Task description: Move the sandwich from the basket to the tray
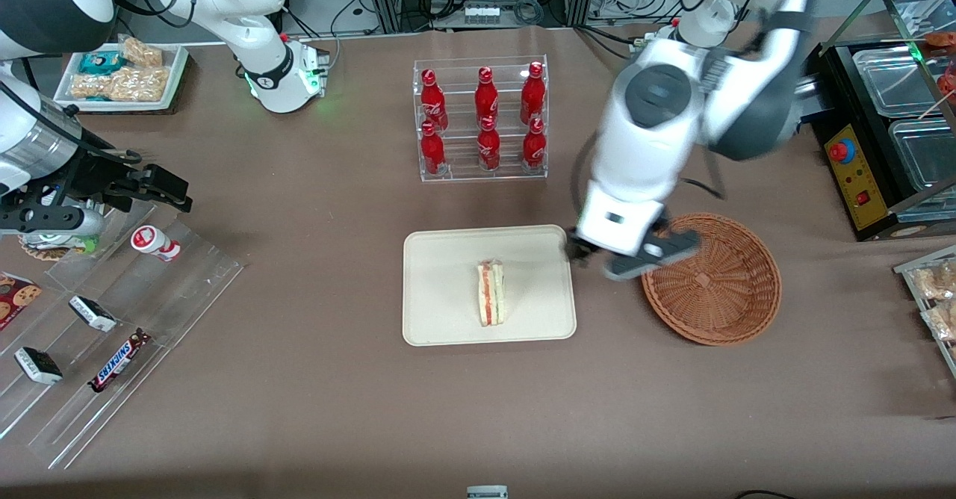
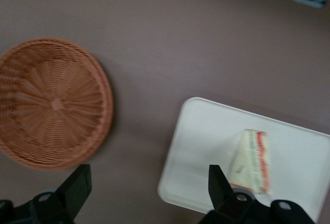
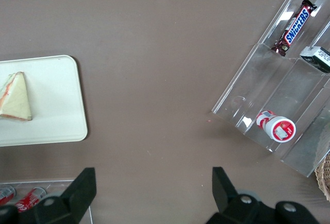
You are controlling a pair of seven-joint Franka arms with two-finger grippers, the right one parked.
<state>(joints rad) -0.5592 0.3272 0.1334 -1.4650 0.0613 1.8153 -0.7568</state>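
Observation:
The sandwich is a pale wedge with orange-red and green layers. It lies on the cream tray, near its middle. It also shows in the left wrist view on the tray, and in the right wrist view. The round wicker basket stands beside the tray, toward the working arm's end, and holds nothing. My left gripper is open and empty. It hovers above the gap between tray and basket.
A clear rack of red cola bottles stands farther from the front camera than the tray. A stepped acrylic rack with snack bars lies toward the parked arm's end. A black appliance stands at the working arm's end.

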